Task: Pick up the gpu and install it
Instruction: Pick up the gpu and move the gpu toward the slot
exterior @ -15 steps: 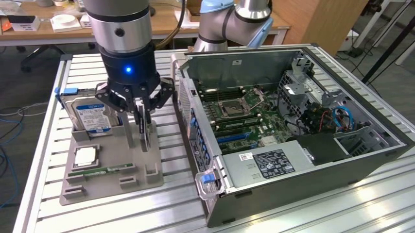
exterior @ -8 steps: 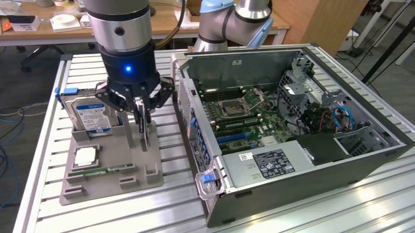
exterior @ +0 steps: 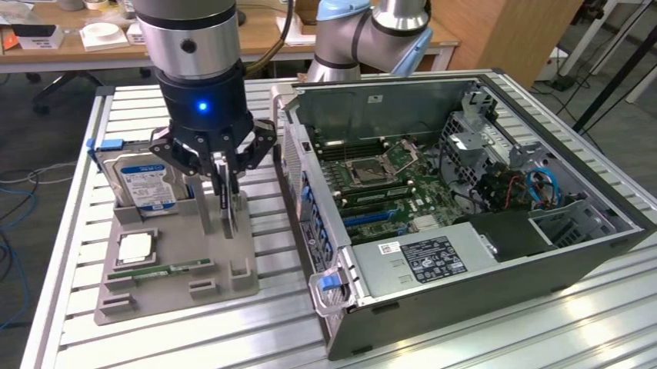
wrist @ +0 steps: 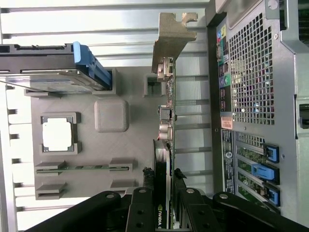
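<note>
The gripper [exterior: 227,181] hung straight down over the tray [exterior: 165,296], its black fingers [wrist: 147,193] on either side of the gpu [exterior: 234,211]. In the wrist view the fingers pressed against both faces of the card, so the gripper [wrist: 164,171] looked clamped on the gpu [wrist: 166,121]. The card's lower edge had left its slot.

The gpu hung on edge above the tray [wrist: 130,145], on the side nearest the case [exterior: 575,254]. Its silver bracket [wrist: 169,38] was at the end away from the fingers.

Beside the gpu, toward the exterior view's left, the hard drive [exterior: 144,181] stood upright in its own holder, blue clip on top; the wrist view showed the hard drive [wrist: 48,77] edge-on. Nearer the camera, a processor [exterior: 135,247] lay flat in a square pocket, and a memory stick [exterior: 159,269] sat just in front of it in a narrow slot. The wrist view showed the processor [wrist: 57,134] and the memory stick [wrist: 82,167] too.

The case lay on its side with the panel off, just beside the tray on the exterior view's right, its motherboard [exterior: 380,177] exposed. The wrist view showed the rear grille and slot covers of the case [wrist: 260,72]. Tray and case both rested on the slatted metal table [exterior: 257,330].
</note>
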`<state>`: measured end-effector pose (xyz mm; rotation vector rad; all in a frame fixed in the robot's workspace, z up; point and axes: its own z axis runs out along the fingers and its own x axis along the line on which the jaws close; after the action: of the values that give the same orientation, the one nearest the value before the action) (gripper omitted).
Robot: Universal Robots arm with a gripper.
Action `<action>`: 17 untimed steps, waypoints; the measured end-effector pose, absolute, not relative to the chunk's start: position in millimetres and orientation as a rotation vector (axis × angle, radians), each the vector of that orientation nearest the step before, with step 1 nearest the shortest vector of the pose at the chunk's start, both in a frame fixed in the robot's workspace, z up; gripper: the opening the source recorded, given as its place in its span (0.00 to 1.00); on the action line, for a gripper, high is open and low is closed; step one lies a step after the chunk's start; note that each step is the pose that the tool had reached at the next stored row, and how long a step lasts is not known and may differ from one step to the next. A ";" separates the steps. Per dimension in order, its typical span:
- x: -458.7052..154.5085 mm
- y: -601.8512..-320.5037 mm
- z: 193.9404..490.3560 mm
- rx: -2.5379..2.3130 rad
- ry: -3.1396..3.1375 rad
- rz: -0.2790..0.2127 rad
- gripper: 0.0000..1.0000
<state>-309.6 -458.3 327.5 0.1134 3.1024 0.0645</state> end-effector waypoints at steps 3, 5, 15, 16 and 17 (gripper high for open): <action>-309.6 -458.3 329.5 0.113 3.102 0.065 0.26; -309.6 -458.3 330.8 0.113 3.102 0.065 0.26; -309.6 -458.3 337.5 0.113 3.102 0.065 0.26; -309.6 -458.3 338.1 0.113 3.102 0.065 0.26; -309.6 -458.3 338.8 0.113 3.102 0.065 0.26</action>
<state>-309.6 -458.3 338.8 0.1135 3.1023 0.0646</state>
